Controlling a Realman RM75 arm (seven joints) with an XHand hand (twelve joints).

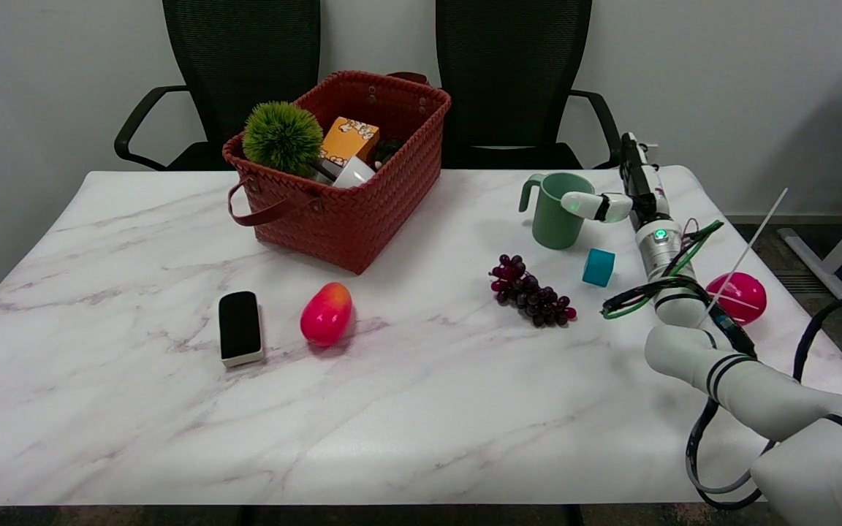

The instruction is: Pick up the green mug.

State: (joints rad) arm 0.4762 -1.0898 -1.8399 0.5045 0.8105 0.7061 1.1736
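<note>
Green mug [557, 213] upright toward two o'clock on the surface [136, 409], handle at its nine o'clock side, mouth open and apparently empty. Right hand [622, 191] at the mug's three o'clock, fingers apart, holding nothing, one fingertip over or against the rim; actual contact impossible to tell. Probably light, rigid, smooth-walled, so liable to slip or tip under a one-sided push. Best taken around the body from three o'clock, thumb opposite fingers. Teal cube [598, 267] just beside, at five o'clock.

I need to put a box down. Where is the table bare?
Bare: the near strip in front of the eraser and mango, and the far left beside the basket. Crowded: around the green mug, grapes, cube.
</note>
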